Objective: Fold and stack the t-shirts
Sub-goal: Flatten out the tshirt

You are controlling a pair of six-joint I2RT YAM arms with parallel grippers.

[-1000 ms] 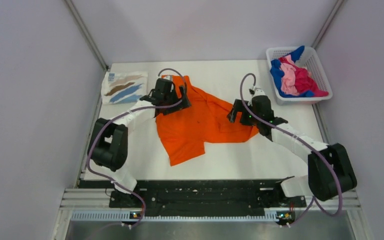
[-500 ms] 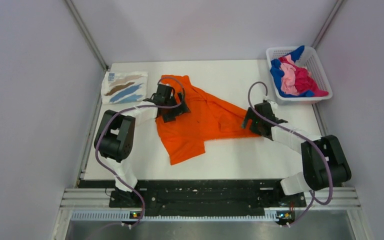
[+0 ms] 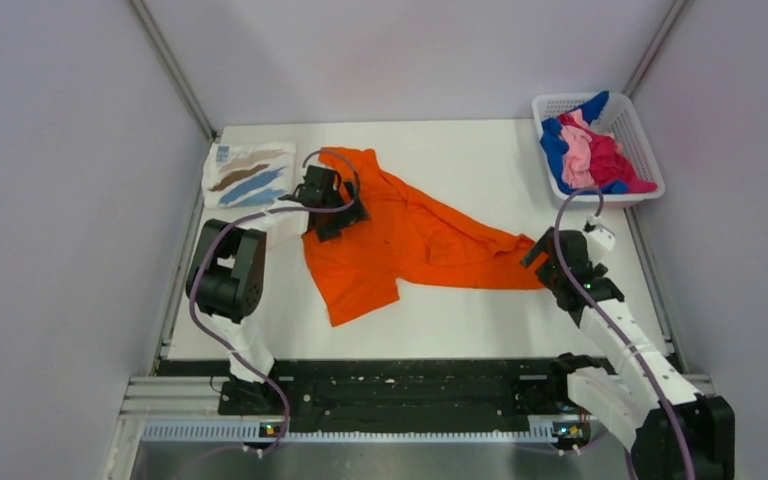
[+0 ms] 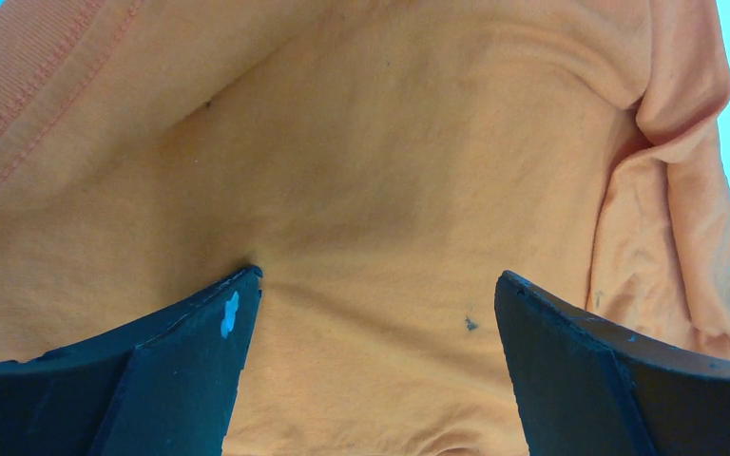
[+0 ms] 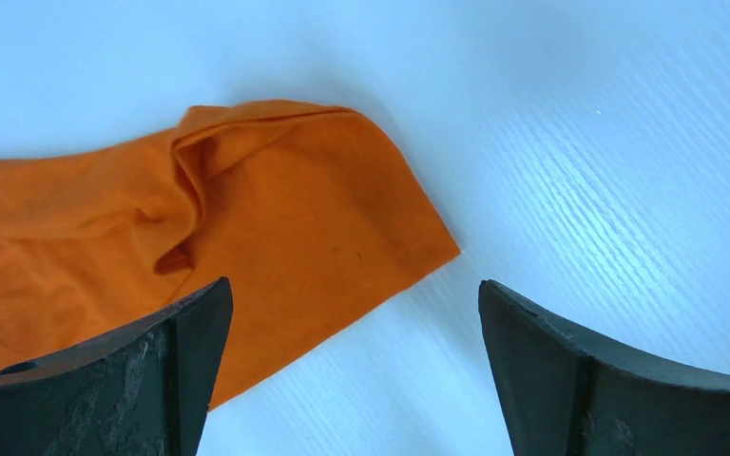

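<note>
My left pincer (image 4: 375, 285) hangs released over the orange t-shirt (image 3: 410, 240) mid-table, my right pincer (image 5: 354, 290) released at its right tip. Only overhead shows the streaked t-shirt (image 3: 250, 172) far left and the grey walls (image 3: 60, 200).

Bare table (image 3: 480, 160) lies open at twelve and six o'clock of the orange shirt (image 3: 410, 245); basket (image 3: 610, 200) blocks two o'clock, folded shirt (image 3: 248, 172) ten o'clock.

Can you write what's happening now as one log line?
left claw: open, over orange shirt | right claw: open, at its right tip | streaked shirt: folded, far left | basket: holds shirts
</note>
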